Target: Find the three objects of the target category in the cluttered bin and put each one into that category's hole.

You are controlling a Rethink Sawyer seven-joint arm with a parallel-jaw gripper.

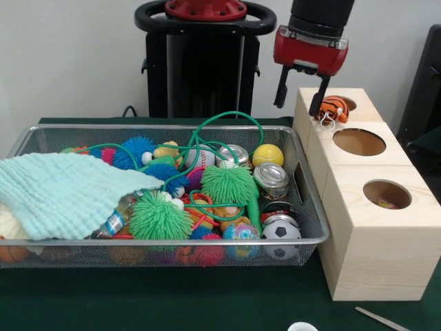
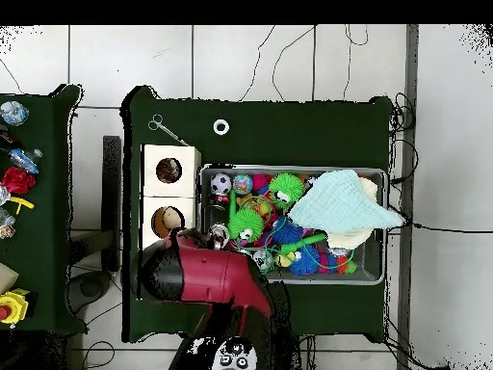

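The jaws of the gripper point(image 1: 302, 96) stand wide apart and hold nothing; only one of the two dark prongs hangs over the far end of the wooden box point(image 1: 358, 227). Just below that prong an orange striped toy point(image 1: 334, 108), a small plush tiger by the look of it, sits on the rim of the far hole point(image 1: 348, 103), half in and half out. It seems to touch the prong tip, though I cannot tell for sure. My judgement is that this is one of the target things, let go at its hole but not yet dropped through.

The toy looks soft and light, so it should squash under a pinch and not slip. A nudge from a prong may be enough to tip it in; for a fresh hold, the round body is the place to take it, not the thin white loop at its lower edge.

The middle hole point(image 1: 358, 141) looks empty, and the near hole point(image 1: 386, 194) shows something small and coloured inside.

Just beside the box lies the wire bin point(image 1: 310, 238), packed with spiky rubber balls, a soccer ball point(image 1: 281, 231), a yellow ball point(image 1: 267, 154), tins, and a green cord point(image 1: 227, 124) looped over the heap. A pale green cloth point(image 1: 65, 193) covers one end of it. The cord could snag anything lifted from the pile.

From overhead the red arm point(image 2: 207, 279) hides the far hole, and the bin rests on the green worktop point(image 2: 289, 125).
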